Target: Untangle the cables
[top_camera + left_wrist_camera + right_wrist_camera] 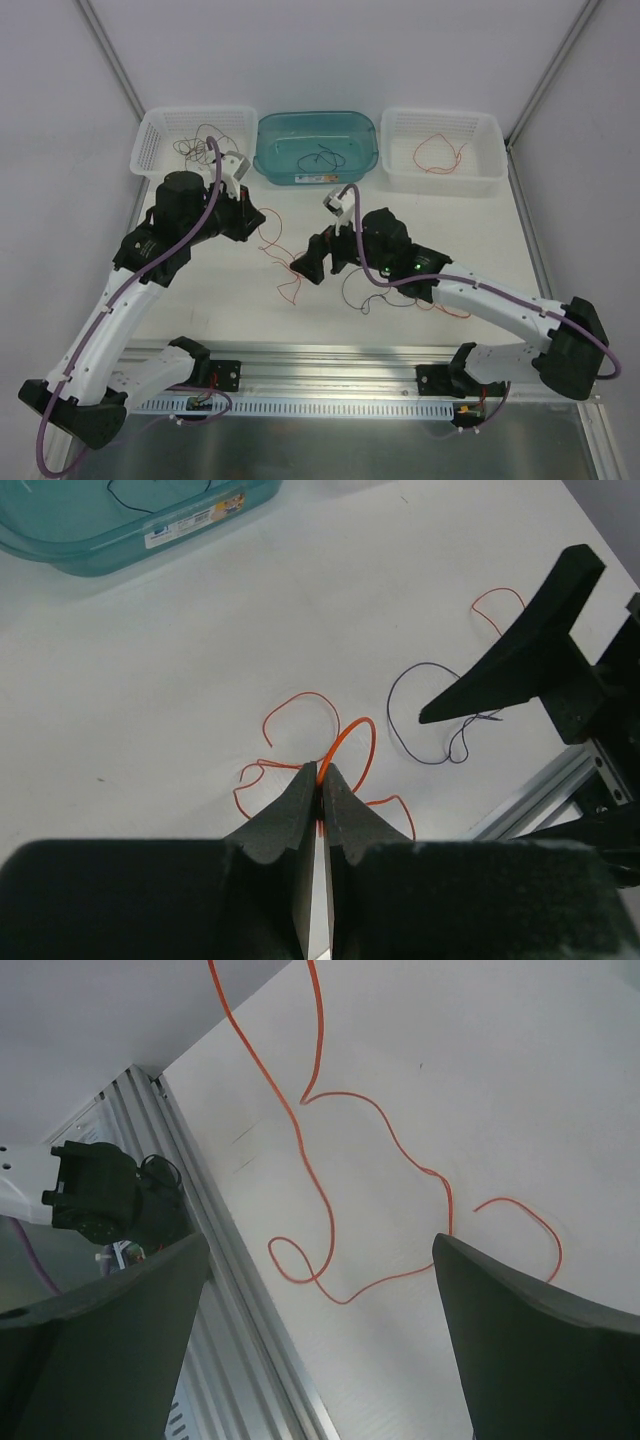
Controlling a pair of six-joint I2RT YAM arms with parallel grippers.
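My left gripper [321, 777] is shut on a thin orange cable [352, 742], which curls in loops on the white table below it. In the top view this gripper [256, 218] is left of centre, and the orange cable [280, 262] trails down and right from it. My right gripper [322, 262] is open and empty above the table; in its wrist view the orange cable [318, 1185] lies on the table between its wide-apart fingers [530, 1340]. A dark cable [430, 718] lies loose by the right gripper; it also shows in the top view [362, 292].
At the back stand a left white basket [160, 130] holding a small wire tangle [192, 146], a teal bin [270, 160] holding a dark wire, and a right white basket [490, 130] holding a red wire [440, 152]. An aluminium rail [235, 1290] runs along the near edge.
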